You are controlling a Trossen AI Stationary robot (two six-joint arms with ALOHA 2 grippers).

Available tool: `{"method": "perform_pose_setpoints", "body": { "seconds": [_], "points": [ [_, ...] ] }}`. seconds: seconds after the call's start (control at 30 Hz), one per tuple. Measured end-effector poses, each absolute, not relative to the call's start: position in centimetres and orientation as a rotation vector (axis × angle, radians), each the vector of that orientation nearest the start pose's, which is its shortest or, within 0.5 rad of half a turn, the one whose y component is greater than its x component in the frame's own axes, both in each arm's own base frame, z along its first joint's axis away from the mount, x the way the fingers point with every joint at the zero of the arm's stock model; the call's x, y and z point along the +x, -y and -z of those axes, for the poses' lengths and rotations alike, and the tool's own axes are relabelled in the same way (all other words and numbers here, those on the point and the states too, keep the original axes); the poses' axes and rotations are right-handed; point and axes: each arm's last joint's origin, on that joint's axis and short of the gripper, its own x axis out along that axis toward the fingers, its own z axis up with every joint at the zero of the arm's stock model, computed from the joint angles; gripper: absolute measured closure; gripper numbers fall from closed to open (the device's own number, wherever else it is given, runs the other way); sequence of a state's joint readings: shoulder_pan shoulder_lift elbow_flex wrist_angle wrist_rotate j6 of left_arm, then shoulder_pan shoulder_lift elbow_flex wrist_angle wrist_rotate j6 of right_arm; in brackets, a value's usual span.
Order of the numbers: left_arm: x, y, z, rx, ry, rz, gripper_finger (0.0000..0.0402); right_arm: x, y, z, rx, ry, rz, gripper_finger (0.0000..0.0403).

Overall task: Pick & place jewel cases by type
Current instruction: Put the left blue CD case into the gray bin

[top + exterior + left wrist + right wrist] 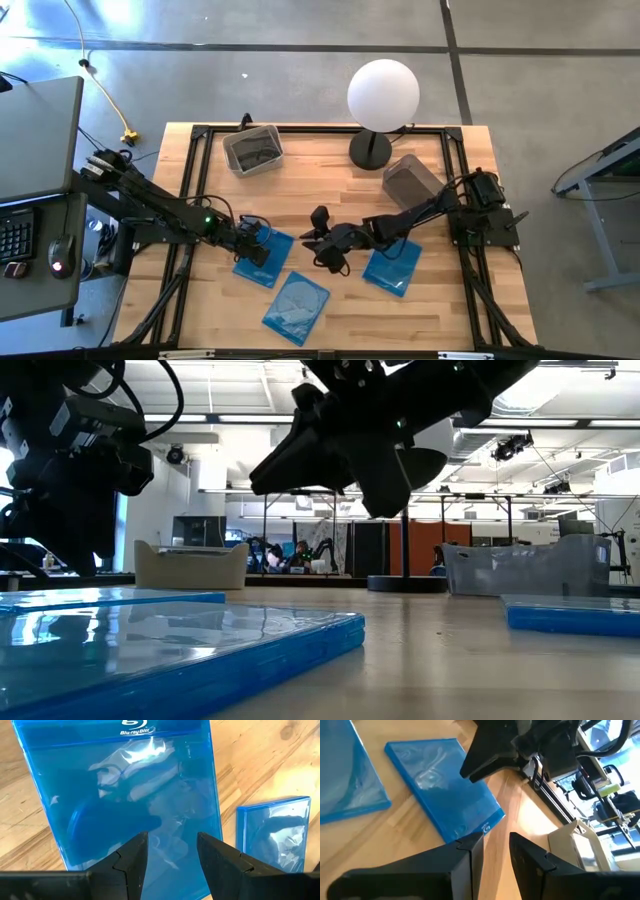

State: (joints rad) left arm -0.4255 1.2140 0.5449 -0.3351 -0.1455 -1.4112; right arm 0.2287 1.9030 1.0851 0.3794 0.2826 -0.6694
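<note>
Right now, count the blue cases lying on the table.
3: left blue case under the left gripper, front blue case by the edge, right blue case beside the right arm. More may be hidden.

I count three translucent blue jewel cases lying flat on the wooden table, and I can't find any black ones. The left blue case (263, 257) sits on the left of the table's middle, tilted, its Blu-ray logo readable in the left wrist view. The front blue case (296, 307) lies nearest the table's front edge, turned diagonally. The right blue case (392, 265) rests right of centre, apart from the others.
</note>
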Motion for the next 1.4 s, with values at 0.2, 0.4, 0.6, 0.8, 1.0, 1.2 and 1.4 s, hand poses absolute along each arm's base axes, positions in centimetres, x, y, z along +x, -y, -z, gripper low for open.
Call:
{"method": "perform_pose_setpoints", "body": {
  "seconds": [0.2, 0.4, 0.6, 0.8, 1.0, 1.2, 1.4],
  "points": [
    [19.2, 8.2, -16.5, -1.005, -0.942, -0.451, 0.0234, 39.5, -8.0, -17.5, -0.754, -0.463, 0.04, 0.0315],
    [19.2, 8.2, -16.5, -1.005, -0.942, -0.451, 0.0234, 39.6, -8.1, -17.8, -0.703, -0.43, 0.049, 0.0315],
    [19.2, 8.2, -16.5, -1.005, -0.942, -0.452, 0.0234, 39.8, -7.8, -17.9, -0.62, -0.406, 0.033, 0.0281],
    [19.2, 8.2, -16.5, -1.005, -0.941, -0.452, 0.0234, 40.0, -7.1, -17.8, -0.557, -0.389, -0.074, 0.022],
    [19.2, 8.2, -16.5, -1.005, -0.941, -0.452, 0.0234, 39.5, -7.3, -16.8, -0.628, -0.475, -0.178, 0.0195],
    [19.2, 8.2, -16.5, -1.005, -0.94, -0.451, 0.0234, 40.3, -7.8, -15.5, -0.696, -0.401, -0.246, 0.0198],
    [19.2, 8.2, -16.5, -1.006, -0.94, -0.45, 0.0234, 41.3, -8.1, -13.2, -0.782, -0.303, -0.276, 0.0198]
  ]
}}
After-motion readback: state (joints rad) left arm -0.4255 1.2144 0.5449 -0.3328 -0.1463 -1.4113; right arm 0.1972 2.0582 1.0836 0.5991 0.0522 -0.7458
